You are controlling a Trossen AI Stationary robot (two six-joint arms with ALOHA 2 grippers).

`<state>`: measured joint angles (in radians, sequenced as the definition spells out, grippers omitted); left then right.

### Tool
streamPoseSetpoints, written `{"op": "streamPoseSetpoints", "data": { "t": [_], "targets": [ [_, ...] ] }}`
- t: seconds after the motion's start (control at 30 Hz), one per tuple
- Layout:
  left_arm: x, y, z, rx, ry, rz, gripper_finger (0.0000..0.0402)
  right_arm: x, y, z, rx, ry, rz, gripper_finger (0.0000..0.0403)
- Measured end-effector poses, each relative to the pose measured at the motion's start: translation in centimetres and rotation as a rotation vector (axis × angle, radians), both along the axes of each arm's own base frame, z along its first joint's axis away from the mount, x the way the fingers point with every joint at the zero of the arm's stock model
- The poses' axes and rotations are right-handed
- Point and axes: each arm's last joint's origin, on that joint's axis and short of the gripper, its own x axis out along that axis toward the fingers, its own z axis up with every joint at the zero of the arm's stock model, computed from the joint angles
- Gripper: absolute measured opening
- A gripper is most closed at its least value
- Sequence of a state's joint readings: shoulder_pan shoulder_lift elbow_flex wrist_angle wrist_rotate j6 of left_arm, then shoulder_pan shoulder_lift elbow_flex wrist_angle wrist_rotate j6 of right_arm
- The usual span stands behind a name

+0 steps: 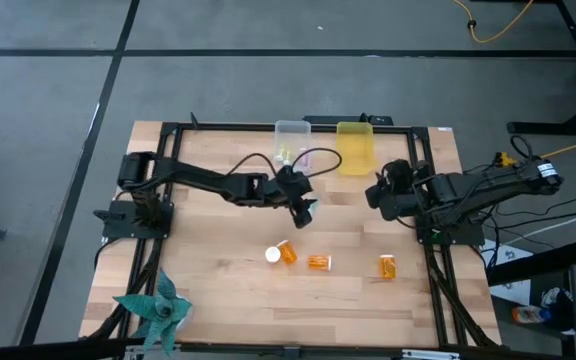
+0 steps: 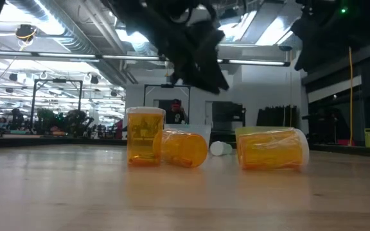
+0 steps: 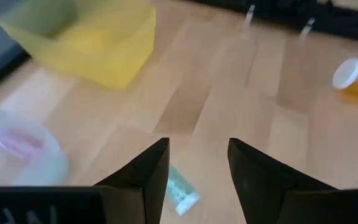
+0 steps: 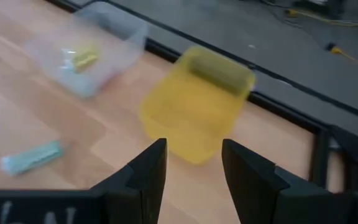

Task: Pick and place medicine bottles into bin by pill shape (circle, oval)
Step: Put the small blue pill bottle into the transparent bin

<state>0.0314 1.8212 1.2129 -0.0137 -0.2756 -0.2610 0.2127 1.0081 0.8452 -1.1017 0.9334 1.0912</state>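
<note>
While cylindrical, translucent amber bottles

Desk: light wooden planks inside a black metal frame.
Far edge: a clear bin and a yellow bin stand side by side, close together.
Near the clear bin: a small teal vial lies flat on the wood.
Middle front: four amber bottles, well apart from the bins. One with a white cap, one beside it, two further right.
Front left corner: a teal paper pinwheel.
</note>
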Motion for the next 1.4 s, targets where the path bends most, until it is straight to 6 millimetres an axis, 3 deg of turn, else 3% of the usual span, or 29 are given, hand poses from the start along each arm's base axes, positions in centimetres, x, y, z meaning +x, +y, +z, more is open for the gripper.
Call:
{"op": "streamPoseSetpoints", "data": {
  "t": [0.33, 0.57, 1.4],
  "targets": [
    [2.0, 0.5, -5.4, 0.041, 0.066, 0.128, 0.0157, -0.3, -0.1, -0.1, 0.011, -0.006, -0.033, 0.0158],
    [3.0, 0.4, -5.8, 0.041, 0.060, 0.125, 0.0157, -0.3, -0.1, -0.1, 0.012, -0.008, -0.033, 0.0158],
    [2.7, 0.0, -9.3, -0.016, 0.187, 0.162, 0.0157, -0.3, 0.0, -0.1, 0.022, -0.010, -0.030, 0.0158]
  ]
}}
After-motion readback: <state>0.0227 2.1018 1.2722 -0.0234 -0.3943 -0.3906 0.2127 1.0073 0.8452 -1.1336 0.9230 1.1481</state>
